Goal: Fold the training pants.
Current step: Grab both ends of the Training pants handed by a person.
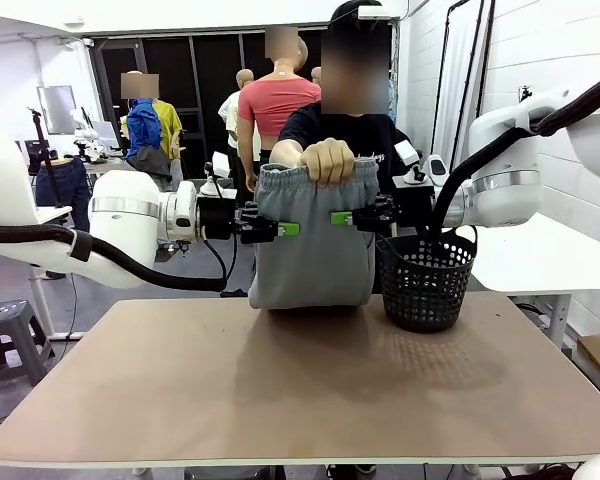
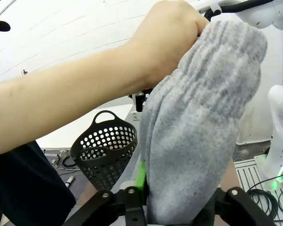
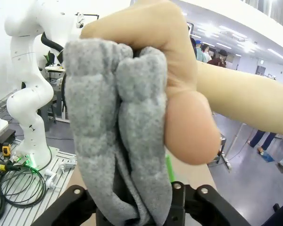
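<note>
Over the far edge of the tan table (image 1: 280, 390), the grey training pants (image 1: 310, 265) hung upright. The left gripper (image 1: 283, 228) pinched their left side and the right gripper (image 1: 346, 217) their right side, with fabric filling both jaws. A black mesh basket (image 1: 425, 285) stood just beside them. Behind, a person's hand (image 1: 328, 160) clenched the gathered waistband.

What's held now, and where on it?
The training pants: person's hand grips the waistband middle; left claw and right claw pinch the side edges just below.
</note>
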{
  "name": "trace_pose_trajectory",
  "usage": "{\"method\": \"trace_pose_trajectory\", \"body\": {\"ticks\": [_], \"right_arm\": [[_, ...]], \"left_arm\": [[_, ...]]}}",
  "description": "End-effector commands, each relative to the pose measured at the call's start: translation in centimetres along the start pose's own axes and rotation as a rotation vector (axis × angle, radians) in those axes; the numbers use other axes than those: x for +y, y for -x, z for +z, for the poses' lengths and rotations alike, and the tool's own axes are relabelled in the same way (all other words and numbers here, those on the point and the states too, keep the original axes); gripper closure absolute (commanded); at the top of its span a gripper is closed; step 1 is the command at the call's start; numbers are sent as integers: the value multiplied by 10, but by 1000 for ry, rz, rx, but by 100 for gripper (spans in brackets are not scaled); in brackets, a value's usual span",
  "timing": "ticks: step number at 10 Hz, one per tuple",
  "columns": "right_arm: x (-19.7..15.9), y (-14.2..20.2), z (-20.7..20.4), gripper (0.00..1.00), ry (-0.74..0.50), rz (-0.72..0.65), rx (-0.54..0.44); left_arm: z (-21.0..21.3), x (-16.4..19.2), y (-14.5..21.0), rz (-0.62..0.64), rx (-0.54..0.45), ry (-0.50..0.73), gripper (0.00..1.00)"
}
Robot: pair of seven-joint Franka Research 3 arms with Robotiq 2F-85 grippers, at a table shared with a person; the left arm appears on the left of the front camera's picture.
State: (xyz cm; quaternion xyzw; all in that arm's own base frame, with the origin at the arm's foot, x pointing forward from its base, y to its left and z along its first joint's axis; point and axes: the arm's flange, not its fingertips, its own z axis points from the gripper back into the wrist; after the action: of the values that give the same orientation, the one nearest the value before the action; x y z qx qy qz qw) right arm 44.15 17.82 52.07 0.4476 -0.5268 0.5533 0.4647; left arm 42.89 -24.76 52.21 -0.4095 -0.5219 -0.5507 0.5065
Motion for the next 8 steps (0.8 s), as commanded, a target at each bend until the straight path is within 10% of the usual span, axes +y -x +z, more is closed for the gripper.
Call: {"method": "trace_pose_trajectory", "body": {"ticks": [1,8], "right_arm": [[-7,-4,-4,100,7,-14,27],[-7,-1,-8,100,5,-31,70]], "left_arm": [[0,6,-5,20,-45,-3,100],[2,9,-2,74,-77,69,100]]}}
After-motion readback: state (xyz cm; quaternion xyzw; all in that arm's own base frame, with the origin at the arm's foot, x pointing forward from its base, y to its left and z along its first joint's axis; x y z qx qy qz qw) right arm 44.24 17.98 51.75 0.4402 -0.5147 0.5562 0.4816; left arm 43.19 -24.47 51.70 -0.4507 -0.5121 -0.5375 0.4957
